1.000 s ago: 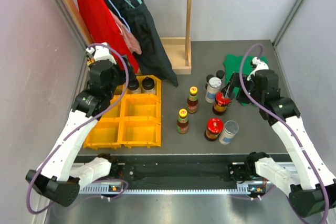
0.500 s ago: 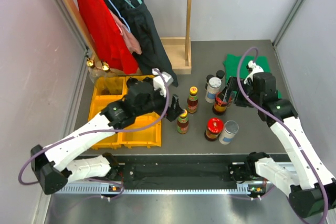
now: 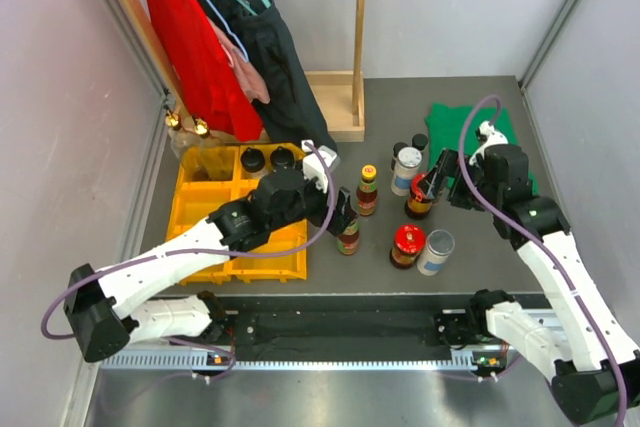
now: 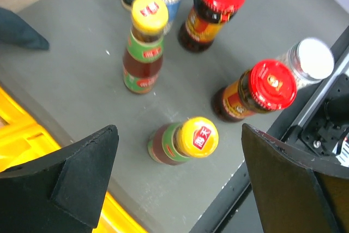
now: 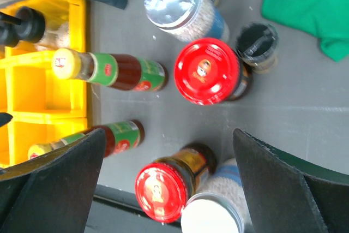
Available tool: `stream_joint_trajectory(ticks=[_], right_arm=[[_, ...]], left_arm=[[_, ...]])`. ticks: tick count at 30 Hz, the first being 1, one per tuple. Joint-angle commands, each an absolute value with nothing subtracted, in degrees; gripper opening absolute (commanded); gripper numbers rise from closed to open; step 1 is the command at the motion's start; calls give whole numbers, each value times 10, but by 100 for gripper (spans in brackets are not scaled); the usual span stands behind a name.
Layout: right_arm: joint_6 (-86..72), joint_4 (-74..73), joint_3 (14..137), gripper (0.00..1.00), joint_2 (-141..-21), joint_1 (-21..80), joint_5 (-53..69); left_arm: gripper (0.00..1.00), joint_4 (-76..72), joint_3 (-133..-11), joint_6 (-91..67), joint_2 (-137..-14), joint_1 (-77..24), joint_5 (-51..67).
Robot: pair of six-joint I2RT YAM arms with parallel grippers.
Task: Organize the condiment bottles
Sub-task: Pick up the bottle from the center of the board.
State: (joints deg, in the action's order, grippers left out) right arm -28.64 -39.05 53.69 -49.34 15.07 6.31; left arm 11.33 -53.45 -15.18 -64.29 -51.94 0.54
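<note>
The condiment bottles (image 3: 408, 240) stand bunched on the tabletop (image 3: 480, 247), right of centre in the overhead view. Two black-capped jars (image 3: 252, 159) already sit in the yellow tray (image 3: 270, 269). They look like glass: rigid, smooth and breakable. The stout red-lidded jars (image 5: 206, 71) are likely the heaviest and best taken round the body below the lid. The slim yellow-capped sauce bottle (image 4: 182, 141) would tip easily, so grip its labelled waist. The left claw (image 4: 179, 132) and right claw (image 5: 169, 135) both gape, empty.

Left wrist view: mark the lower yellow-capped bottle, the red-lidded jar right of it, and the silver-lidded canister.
yellow-capped bottle (image 4: 197, 136), left wrist view, on its cap.
red-lidded jar (image 4: 271, 84), left wrist view, on its lid.
silver-lidded canister (image 4: 315, 58), left wrist view, on its lid.
</note>
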Motion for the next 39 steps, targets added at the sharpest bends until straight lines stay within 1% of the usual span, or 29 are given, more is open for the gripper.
stream_joint_trajectory(ticks=[1, 6, 13, 14, 18, 20, 21, 23, 24, 26, 27, 29, 30, 34, 39], right_arm=[[-281, -433, 596, 99, -485, 143, 32], [-278, -469, 597, 99, -465, 143, 17], [-295, -476, 539, 99, -409, 143, 13], [-297, -475, 532, 99, -403, 142, 14], [-301, -470, 501, 99, -374, 143, 21], [-301, -471, 491, 99, -361, 143, 20], [-300, -472, 490, 99, -359, 142, 19], [-292, -475, 489, 99, -356, 143, 11], [-290, -476, 490, 99, -356, 142, 8], [-284, -481, 494, 99, -357, 143, 2], [-282, -479, 496, 99, -358, 143, -10], [-280, -474, 497, 99, -360, 143, -17], [-280, -472, 499, 99, -361, 143, -17], [-281, -470, 511, 99, -377, 143, -20], [-280, -464, 517, 99, -386, 142, -25]], left_arm=[[98, 40, -518, -174, -656, -534, -11], [93, 17, -505, -180, -686, -557, -23], [83, 14, -488, -187, -723, -598, -77], [78, 14, -487, -190, -726, -600, -93], [69, -12, -475, -197, -729, -615, -140], [66, -27, -470, -204, -727, -620, -157], [62, -32, -468, -205, -726, -622, -173], [58, -41, -462, -208, -724, -626, -191], [51, -42, -462, -207, -725, -626, -198], [33, -41, -462, -202, -729, -626, -200], [17, -37, -465, -200, -733, -627, -202], [4, -26, -478, -192, -740, -627, -213], [0, -12, -484, -186, -745, -628, -220], [0, -3, -518, -162, -746, -627, -244], [0, 55, -555, -146, -716, -628, -272]])
